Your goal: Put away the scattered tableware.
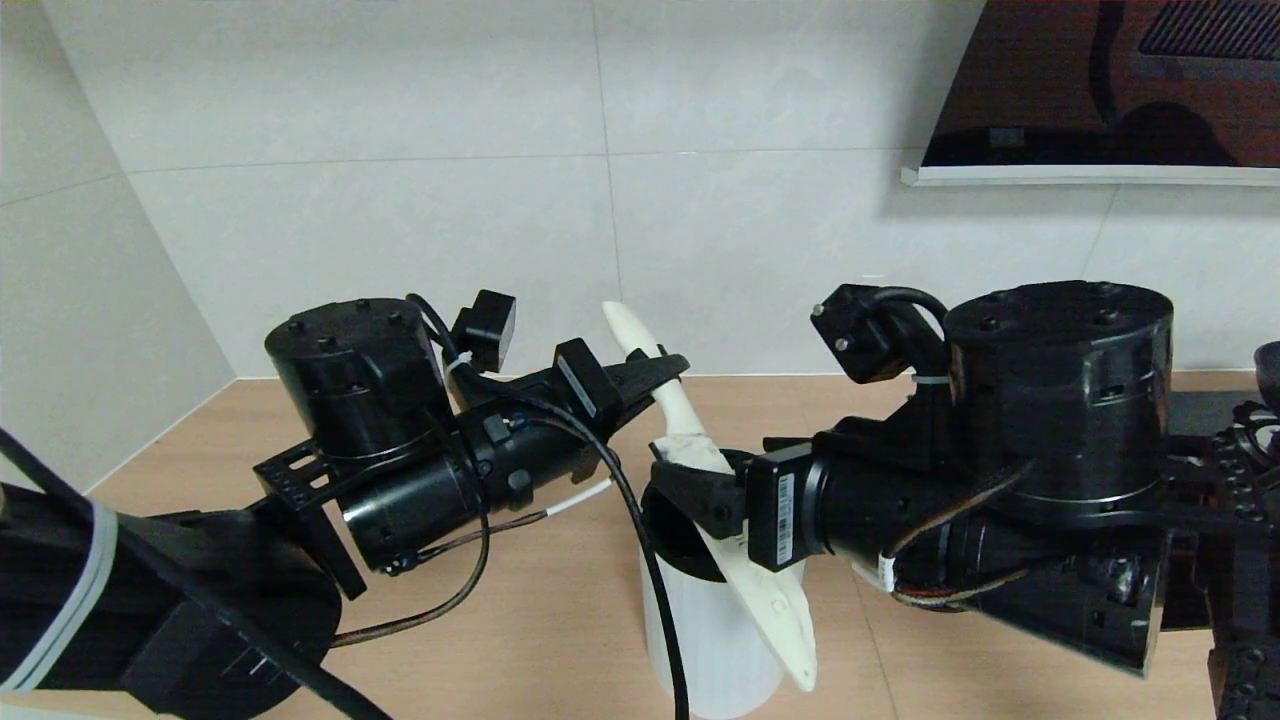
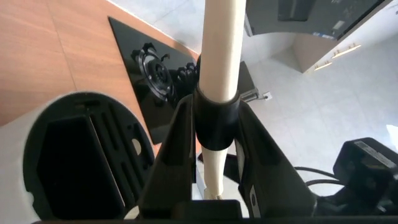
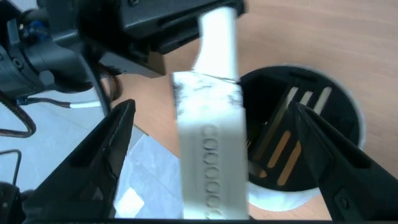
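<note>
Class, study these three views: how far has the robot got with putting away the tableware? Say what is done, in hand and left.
Done: no utensils stand in the white holder yet. In hand: the left end effector clamps the white knife by its handle, tilted over the holder; the right end effector is open around it. Left: lowering the knife in and letting go.

— What is seen around the wooden countertop (image 1: pixel 200 440)?
— A black cooktop (image 2: pixel 134 46) with a burner (image 2: pixel 155 71) is set at its right end. A tiled wall (image 1: pixel 400 200) is shown behind it, a dark range hood (image 1: pixel 1100 90) mounted above.
</note>
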Controlling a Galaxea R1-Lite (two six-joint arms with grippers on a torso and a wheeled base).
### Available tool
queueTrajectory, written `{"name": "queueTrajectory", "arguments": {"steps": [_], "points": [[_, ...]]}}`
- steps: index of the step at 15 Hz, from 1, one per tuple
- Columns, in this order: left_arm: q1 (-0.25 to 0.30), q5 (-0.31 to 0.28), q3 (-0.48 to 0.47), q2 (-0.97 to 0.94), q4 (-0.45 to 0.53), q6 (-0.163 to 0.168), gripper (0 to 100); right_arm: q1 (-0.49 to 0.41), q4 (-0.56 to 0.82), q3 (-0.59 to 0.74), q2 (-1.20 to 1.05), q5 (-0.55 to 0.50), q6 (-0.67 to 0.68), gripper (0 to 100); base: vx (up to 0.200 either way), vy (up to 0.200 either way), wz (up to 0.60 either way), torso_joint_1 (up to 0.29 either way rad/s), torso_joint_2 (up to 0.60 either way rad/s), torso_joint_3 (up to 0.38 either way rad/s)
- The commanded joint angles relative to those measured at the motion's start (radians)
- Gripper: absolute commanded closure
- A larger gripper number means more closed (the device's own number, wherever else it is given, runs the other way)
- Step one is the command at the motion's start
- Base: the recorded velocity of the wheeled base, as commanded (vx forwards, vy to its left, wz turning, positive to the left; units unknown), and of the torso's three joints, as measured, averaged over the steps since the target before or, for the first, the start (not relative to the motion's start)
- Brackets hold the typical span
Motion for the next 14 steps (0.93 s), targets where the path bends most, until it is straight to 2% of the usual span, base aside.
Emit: {"name": "queueTrajectory", "arguments": {"steps": [1,2,4,5,6,7,8,9,10,11,12,13,14], "points": [[0.018,-0.001,-0.016,-0.035,0.013,0.002,100,-0.063,0.001,0.002,-0.034,0.005,-0.002,0,0.000,0.000,0.00,0.000,0.00,0.000],[0.029,0.001,-0.027,-0.062,0.051,0.008,100,-0.094,0.005,0.003,-0.053,0.005,-0.002,0,0.000,0.000,0.00,0.000,0.00,0.000],[0.047,0.015,-0.078,-0.124,0.192,0.054,100,-0.159,0.008,0.031,-0.102,0.008,-0.003,0,0.000,0.000,0.00,0.000,0.00,0.000],[0.047,0.039,-0.098,-0.141,0.231,0.067,100,-0.183,0.008,0.038,-0.117,0.011,-0.005,0,0.000,0.000,0.00,0.000,0.00,0.000],[0.044,0.125,-0.161,-0.165,0.329,0.107,100,-0.254,0.008,0.040,-0.126,0.042,-0.005,0,0.000,0.000,0.00,0.000,0.00,0.000],[0.033,0.194,-0.207,-0.176,0.406,0.136,100,-0.280,0.008,0.043,-0.134,0.060,-0.005,0,0.000,0.000,0.00,0.000,0.00,0.000],[0.026,0.230,-0.231,-0.178,0.444,0.148,100,-0.286,0.009,0.048,-0.137,0.065,-0.005,0,0.000,0.000,0.00,0.000,0.00,0.000],[-0.014,0.365,-0.308,-0.168,0.550,0.196,100,-0.290,0.009,0.064,-0.137,0.068,-0.005,0,0.000,0.000,0.00,0.000,0.00,0.000],[-0.045,0.444,-0.334,-0.165,0.579,0.232,100,-0.290,0.009,0.066,-0.131,0.068,-0.005,0,0.000,0.000,0.00,0.000,0.00,0.000],[-0.083,0.513,-0.348,-0.162,0.579,0.285,100,-0.292,0.009,0.066,-0.123,0.068,-0.005,0,0.000,0.000,0.00,0.000,0.00,0.000],[-0.114,0.565,-0.357,-0.158,0.576,0.346,100,-0.295,0.008,0.066,-0.116,0.068,-0.005,0,0.000,0.000,0.00,0.000,0.00,0.000],[-0.145,0.627,-0.359,-0.153,0.574,0.426,100,-0.297,0.008,0.064,-0.108,0.068,-0.006,0,0.000,0.000,0.00,0.000,0.00,0.000],[-0.177,0.708,-0.355,-0.139,0.562,0.489,100,-0.298,0.008,0.064,-0.100,0.069,-0.006,0,0.000,0.000,0.00,0.000,0.00,0.000]]}}
